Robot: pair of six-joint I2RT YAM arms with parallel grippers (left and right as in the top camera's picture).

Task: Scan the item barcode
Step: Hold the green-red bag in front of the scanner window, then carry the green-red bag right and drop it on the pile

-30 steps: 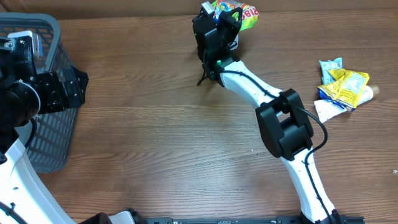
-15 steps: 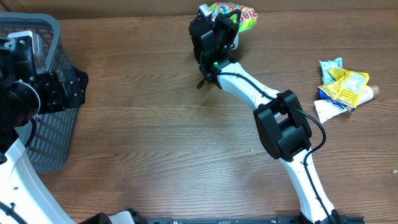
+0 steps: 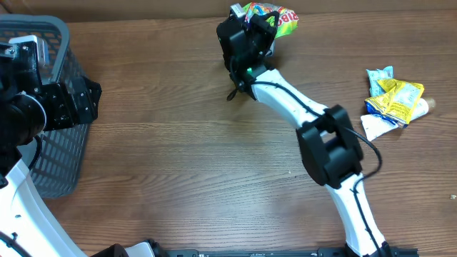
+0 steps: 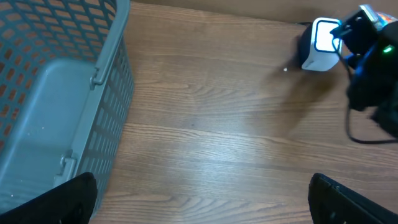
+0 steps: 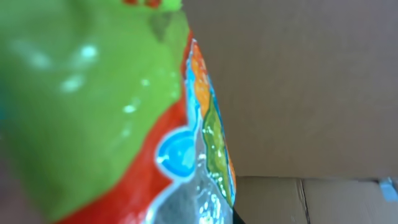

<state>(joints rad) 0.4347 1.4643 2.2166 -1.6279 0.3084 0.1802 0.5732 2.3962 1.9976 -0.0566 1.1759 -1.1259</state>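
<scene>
The item is a shiny green, red and orange snack bag [image 3: 277, 13], held up at the far middle of the table with my right gripper [image 3: 261, 21] shut on it. In the right wrist view the bag [image 5: 93, 106] fills the left half, blurred and very close. The scanner [image 4: 319, 43], a small white box with a lit face, stands on the table beneath the right arm's black wrist [image 4: 373, 68]. My left gripper [image 4: 202, 202] hangs open beside the basket, with only bare wood between its fingers [image 4: 74, 199].
A grey mesh basket [image 3: 50, 153] stands at the table's left edge, close to the left arm. A pile of yellow, blue and white packets [image 3: 393, 100] lies at the right. A brown cardboard wall [image 5: 298, 93] runs along the far edge.
The right wrist has shifted slightly with the bag, and its elbow has swung a little to the right. The left arm has not moved.
</scene>
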